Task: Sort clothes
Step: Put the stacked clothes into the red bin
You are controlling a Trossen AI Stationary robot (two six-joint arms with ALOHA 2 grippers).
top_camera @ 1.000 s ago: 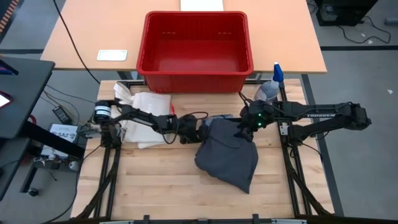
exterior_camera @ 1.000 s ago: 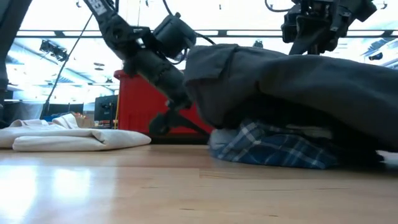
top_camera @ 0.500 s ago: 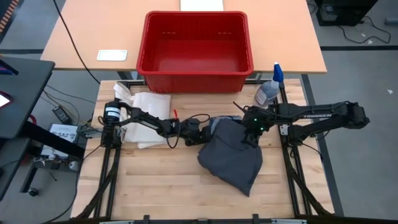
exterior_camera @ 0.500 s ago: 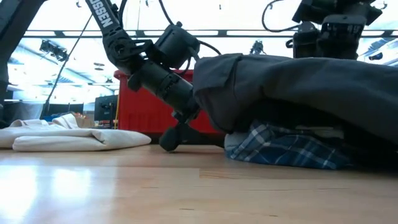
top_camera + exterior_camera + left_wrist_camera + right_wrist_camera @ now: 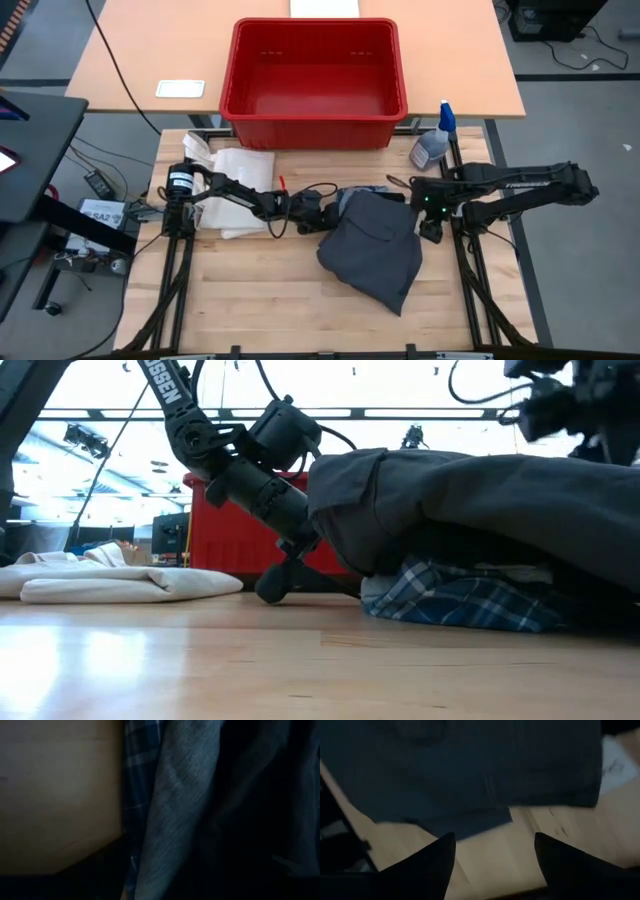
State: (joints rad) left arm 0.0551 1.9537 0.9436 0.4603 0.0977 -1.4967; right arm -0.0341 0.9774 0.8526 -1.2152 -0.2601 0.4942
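A large dark grey cloth [image 5: 370, 250] lies spread over the pile at mid-table, and its left edge hangs over a blue-and-white plaid cloth [image 5: 450, 600] that rests on the wood. My left gripper [image 5: 325, 208] is low at the pile's left edge. It is open, one finger [image 5: 274, 586] down near the table and the other up by the grey cloth [image 5: 470, 500]. The left wrist view shows bare wood at its left, then plaid [image 5: 137, 780] and grey [image 5: 170, 820]. My right gripper [image 5: 495, 870] is open above bare wood just right of the grey cloth [image 5: 470, 770], pointing steeply down. My left gripper comes at the pile level from the table's left and slants down, with its upper finger [image 5: 305, 545] right at the grey cloth's hanging left edge [image 5: 325, 530]. I cannot tell whether it touches the cloth. My right gripper touches nothing.
A red bin [image 5: 315, 75] stands beyond the table's far edge. A white tote bag [image 5: 235, 175] lies at the far left, under the left arm. A spray bottle [image 5: 432, 145] stands at the far right corner. Bare wood stretches along the near side.
My right gripper has drawn back from above the grey cloth toward the table's right edge and tipped more steeply down. My left gripper sank and moved in toward the pile's left edge, then kept still. The pile's left edge has shifted a little toward the right.
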